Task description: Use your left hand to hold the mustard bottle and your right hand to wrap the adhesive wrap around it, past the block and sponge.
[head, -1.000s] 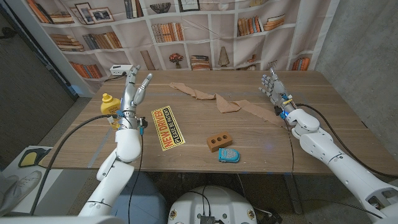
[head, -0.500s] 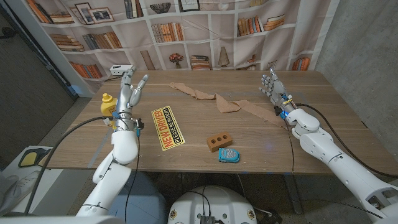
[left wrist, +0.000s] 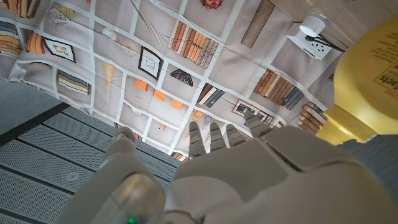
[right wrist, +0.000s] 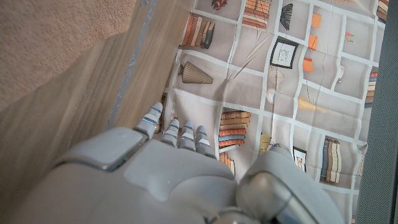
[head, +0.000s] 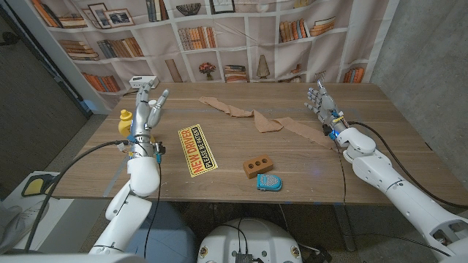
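The yellow mustard bottle (head: pixel 126 121) stands near the table's left edge, partly hidden by my left hand (head: pixel 148 109). That hand is upright right beside the bottle with its fingers spread and holds nothing. In the left wrist view the bottle (left wrist: pixel 365 81) looms close past my left hand (left wrist: pixel 249 177). The tan adhesive wrap (head: pixel 262 119) lies stretched across the middle of the table. My right hand (head: pixel 319 100) stands open by the wrap's right end, and the wrap (right wrist: pixel 53 37) shows beside my right hand (right wrist: pixel 155 180). A brown block (head: pixel 257 166) and a blue sponge (head: pixel 268 182) lie near the front.
A yellow "NEW DRIVER" sign (head: pixel 195 150) lies flat between the bottle and the block. A white box (head: pixel 142 82) sits at the table's far left corner, and the bookshelf backdrop (head: pixel 241 36) hangs behind the wooden table (head: pixel 219 186).
My left hand has moved left, closing on the mustard bottle and now covering part of it. The right arm, wrap, block and sponge have not moved.
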Action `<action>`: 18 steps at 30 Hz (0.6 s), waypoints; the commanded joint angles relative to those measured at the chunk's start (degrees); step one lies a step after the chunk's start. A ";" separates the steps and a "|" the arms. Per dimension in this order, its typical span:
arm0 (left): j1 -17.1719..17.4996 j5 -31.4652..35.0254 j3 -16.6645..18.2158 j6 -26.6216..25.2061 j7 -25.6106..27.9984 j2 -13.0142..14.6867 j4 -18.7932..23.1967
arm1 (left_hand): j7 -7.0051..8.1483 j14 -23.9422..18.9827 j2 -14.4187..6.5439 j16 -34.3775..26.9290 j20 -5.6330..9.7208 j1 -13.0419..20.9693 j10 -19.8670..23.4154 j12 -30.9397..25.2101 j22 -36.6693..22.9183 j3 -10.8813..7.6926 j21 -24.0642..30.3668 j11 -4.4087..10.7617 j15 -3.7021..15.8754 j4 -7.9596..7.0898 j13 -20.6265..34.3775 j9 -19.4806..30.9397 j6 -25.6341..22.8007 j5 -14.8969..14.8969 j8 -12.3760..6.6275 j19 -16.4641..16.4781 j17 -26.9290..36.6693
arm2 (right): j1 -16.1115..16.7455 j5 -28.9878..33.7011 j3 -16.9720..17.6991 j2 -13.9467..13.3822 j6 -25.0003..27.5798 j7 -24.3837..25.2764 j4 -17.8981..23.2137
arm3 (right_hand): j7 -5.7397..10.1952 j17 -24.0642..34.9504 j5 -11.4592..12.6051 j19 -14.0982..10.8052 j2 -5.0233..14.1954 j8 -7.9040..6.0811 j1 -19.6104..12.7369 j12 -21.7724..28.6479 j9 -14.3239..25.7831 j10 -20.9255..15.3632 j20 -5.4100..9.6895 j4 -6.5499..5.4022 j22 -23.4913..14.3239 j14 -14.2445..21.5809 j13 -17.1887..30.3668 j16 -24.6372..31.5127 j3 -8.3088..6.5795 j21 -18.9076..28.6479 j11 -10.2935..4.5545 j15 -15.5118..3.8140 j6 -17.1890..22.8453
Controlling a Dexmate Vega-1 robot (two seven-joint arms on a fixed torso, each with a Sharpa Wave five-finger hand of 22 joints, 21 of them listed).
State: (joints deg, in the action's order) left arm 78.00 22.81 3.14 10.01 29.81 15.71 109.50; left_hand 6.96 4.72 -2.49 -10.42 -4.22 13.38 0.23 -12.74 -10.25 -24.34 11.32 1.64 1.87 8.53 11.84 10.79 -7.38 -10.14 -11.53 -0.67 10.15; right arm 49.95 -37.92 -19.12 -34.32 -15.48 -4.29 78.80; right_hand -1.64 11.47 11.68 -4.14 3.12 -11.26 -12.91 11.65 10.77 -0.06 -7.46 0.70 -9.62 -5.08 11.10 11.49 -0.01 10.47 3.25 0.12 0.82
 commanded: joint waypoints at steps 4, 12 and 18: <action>1.70 1.78 0.98 -0.11 3.24 -0.53 0.61 | 0.04 -0.22 0.25 -0.41 0.80 0.93 0.31 -0.54 -0.11 -0.12 0.47 0.11 0.68 0.06 0.16 0.11 -0.57 0.03 -0.12 0.55 0.10 | 0.36 -0.02 0.08 -0.13 0.14 0.29 0.08 | -0.26 0.13 0.00 0.34 -0.28 -0.17 0.32 0.02 0.22 -0.49 -0.25 0.29 -0.17 -0.05 0.24 0.25 0.28 0.33 0.30 -0.06 0.46; 2.33 1.92 1.52 -0.88 4.25 -0.98 1.43 | -0.17 -0.20 0.30 -0.36 1.35 1.02 0.38 -0.56 -0.09 -0.10 0.34 0.14 0.72 0.07 0.15 0.11 -0.69 0.04 -0.09 0.35 0.09 | 0.64 -0.24 0.26 -0.15 0.02 0.33 0.38 | -0.22 0.14 0.01 0.33 -0.18 -0.14 0.38 0.02 0.22 -0.48 -0.23 0.27 -0.17 -0.07 0.24 0.25 0.27 0.34 0.27 -0.13 0.39; 2.85 2.39 1.95 -1.41 5.09 -1.13 2.21 | -0.23 -0.15 0.39 -0.30 1.23 1.08 0.34 -0.53 -0.08 -0.05 0.27 0.08 0.61 0.06 0.15 0.11 -0.62 0.04 0.02 0.26 0.08 | 0.63 -0.31 0.31 -0.12 -0.14 0.21 0.36 | -0.25 0.14 0.01 0.31 -0.15 -0.13 0.43 0.01 0.22 -0.47 -0.20 0.26 -0.17 -0.08 0.24 0.24 0.29 0.35 0.27 -0.13 0.38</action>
State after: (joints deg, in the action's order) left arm 79.93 24.44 4.40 9.57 33.41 14.94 110.54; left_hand 6.75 4.30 -2.02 -10.42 -3.05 13.84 0.22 -12.74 -10.25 -24.34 11.32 1.64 2.27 8.53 11.84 10.79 -7.60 -10.14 -11.53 -0.21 10.15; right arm 50.41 -37.99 -19.00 -34.41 -15.46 -4.00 79.00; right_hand -1.64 11.47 11.68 -4.15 3.12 -11.26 -12.91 11.65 10.77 -0.37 -7.46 0.71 -9.62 -5.08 11.10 11.49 -0.01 10.47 3.55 0.11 0.82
